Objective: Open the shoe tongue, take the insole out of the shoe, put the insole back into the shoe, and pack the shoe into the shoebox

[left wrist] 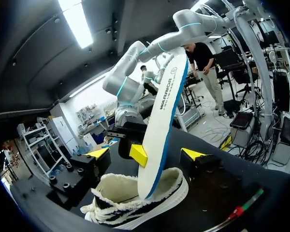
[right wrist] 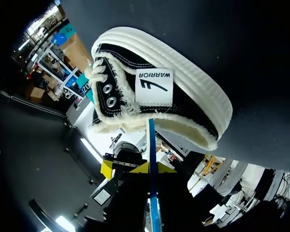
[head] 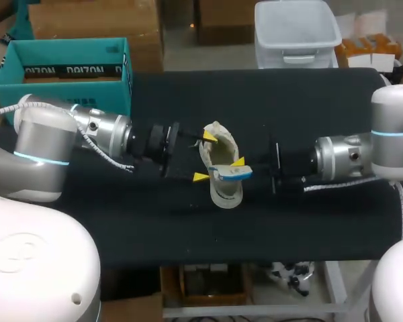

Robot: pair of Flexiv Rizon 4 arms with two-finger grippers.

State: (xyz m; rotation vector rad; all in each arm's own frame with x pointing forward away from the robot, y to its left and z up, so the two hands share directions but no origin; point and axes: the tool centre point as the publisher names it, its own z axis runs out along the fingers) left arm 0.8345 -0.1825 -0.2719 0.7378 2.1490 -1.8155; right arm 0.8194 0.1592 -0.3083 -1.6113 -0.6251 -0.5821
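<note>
The right gripper (head: pixel 235 169) pinches the insole (left wrist: pixel 163 121), half inside the shoe (head: pixel 225 194): the putting-in step, I think. The left gripper (head: pixel 204 157) sits wide open, empty. Next, push the insole down.

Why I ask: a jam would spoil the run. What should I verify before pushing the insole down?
1. Right end effector clamped on insole: ok.
2. Insole's lower end inside the shoe opening: ok.
3. Left end effector bracing shoe: not ok, open, its fingers flanking the shoe.
4. Shoebox open at the top: ok.
5. Free path for the insole inside the shoe: cannot tell, hidden.
</note>
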